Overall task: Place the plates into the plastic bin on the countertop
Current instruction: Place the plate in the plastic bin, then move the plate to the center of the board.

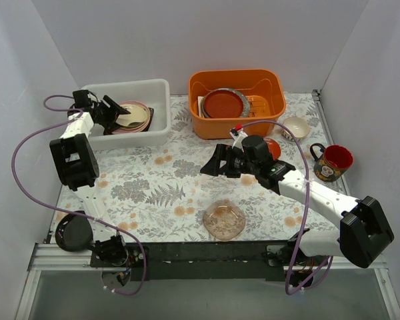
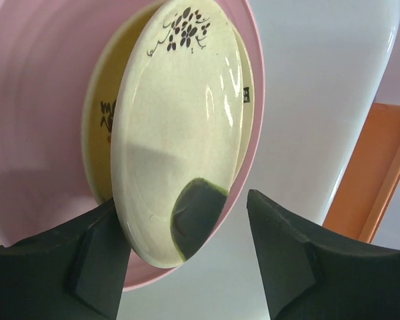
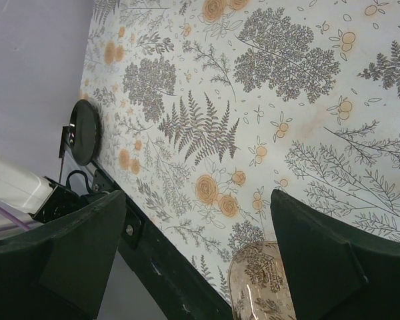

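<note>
On the fern-print desk (image 1: 153, 180), the white bin (image 1: 161, 87) holds a cream plate (image 2: 180, 133) lying in a pink plate (image 2: 47, 100). The left claw (image 1: 115, 112) stands spread either side of the cream rim. The right claw (image 1: 211, 163) hovers wide open near a glass plate (image 1: 225, 219).

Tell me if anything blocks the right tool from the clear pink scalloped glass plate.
Nothing visible does. The open right tool hangs over bare fern-printed grey countertop, and the clear pink scalloped glass plate lies uncovered near the front edge.
</note>
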`<state>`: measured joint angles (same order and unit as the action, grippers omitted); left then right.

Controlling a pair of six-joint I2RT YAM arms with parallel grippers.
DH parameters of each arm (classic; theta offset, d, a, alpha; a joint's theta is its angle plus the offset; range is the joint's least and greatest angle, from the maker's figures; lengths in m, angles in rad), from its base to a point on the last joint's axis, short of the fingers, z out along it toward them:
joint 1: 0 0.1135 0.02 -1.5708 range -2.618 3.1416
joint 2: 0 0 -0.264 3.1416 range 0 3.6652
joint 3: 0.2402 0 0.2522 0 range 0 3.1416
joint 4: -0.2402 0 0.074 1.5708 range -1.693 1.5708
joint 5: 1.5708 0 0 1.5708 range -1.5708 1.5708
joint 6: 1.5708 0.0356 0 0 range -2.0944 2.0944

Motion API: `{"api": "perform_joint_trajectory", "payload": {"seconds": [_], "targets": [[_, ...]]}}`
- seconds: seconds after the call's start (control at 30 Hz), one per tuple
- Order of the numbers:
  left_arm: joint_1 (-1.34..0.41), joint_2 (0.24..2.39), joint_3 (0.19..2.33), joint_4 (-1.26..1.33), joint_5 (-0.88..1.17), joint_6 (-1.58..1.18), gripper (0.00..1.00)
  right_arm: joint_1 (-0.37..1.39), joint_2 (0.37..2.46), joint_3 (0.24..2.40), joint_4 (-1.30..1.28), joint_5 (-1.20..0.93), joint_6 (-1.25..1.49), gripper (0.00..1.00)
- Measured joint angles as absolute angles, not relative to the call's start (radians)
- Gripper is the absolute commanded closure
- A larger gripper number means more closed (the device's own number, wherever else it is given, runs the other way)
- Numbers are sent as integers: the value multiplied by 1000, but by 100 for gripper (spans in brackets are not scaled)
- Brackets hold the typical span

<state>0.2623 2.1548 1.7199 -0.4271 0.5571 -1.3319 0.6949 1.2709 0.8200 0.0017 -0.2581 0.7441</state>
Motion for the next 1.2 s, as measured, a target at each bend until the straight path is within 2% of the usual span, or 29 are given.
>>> {"api": "perform_joint_trajectory", "payload": {"seconds": [0.23,0.4,0.5,0.9,1.2], "targets": [[266,2177,1814,-505,559,-1314,25,693,1272,820,2,-263,744,4],[267,2183,1865,-592,503,-1279,10,692,1272,820,2,-265,744,4],[267,2183,1885,-645,448,-1256,6,691,1272,820,2,-265,744,4],[271,2177,1884,-694,380,-1227,3,688,1271,807,3,-265,744,4],[273,2065,1822,-679,389,-1216,2,688,1269,802,6,-272,744,4]]}}
